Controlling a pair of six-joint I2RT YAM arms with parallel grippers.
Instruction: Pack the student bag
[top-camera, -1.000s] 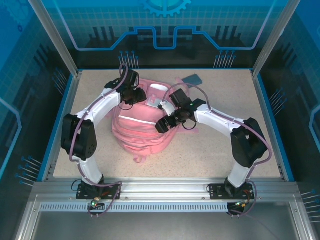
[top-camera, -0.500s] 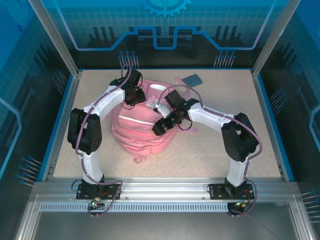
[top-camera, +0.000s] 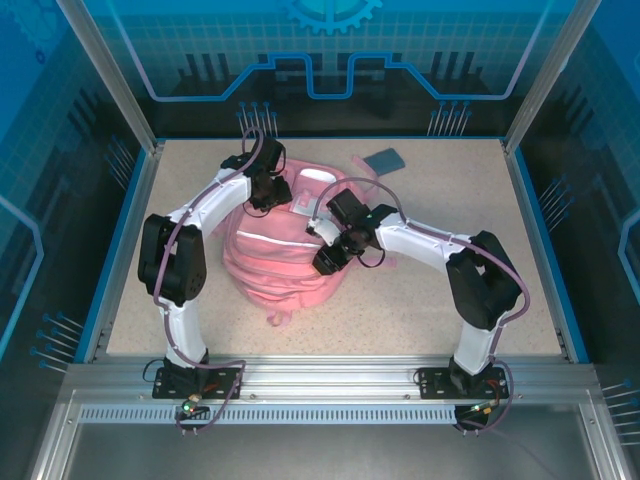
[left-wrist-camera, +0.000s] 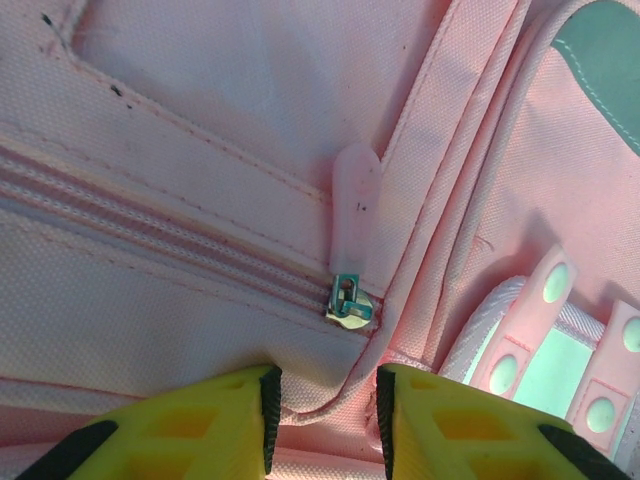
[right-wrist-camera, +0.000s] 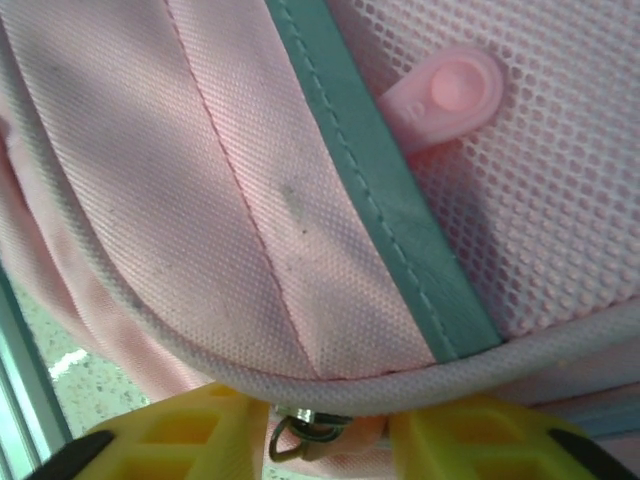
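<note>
The student bag (top-camera: 280, 255), a pink backpack, lies on the table's middle. My left gripper (top-camera: 268, 195) is at its far upper edge. In the left wrist view that gripper (left-wrist-camera: 325, 400) is part open over the pink fabric just below a metal zip slider (left-wrist-camera: 349, 303) with a pale pink pull tab (left-wrist-camera: 355, 200). My right gripper (top-camera: 328, 258) rests on the bag's right side. In the right wrist view this gripper (right-wrist-camera: 328, 425) is closing on a metal zip slider (right-wrist-camera: 305, 430) and its ring, tucked under a piped seam (right-wrist-camera: 400, 385).
A flat dark blue book (top-camera: 383, 160) lies on the speckled table (top-camera: 440, 300) behind the bag to the right. A pink strap end (top-camera: 280, 318) sticks out at the bag's near edge. Blue walls and metal rails (top-camera: 320, 375) enclose the table.
My right gripper slid a little along the bag's right side and its jaws closed from wide open to part open around the zip slider. The left arm settled, its gripper still part open.
</note>
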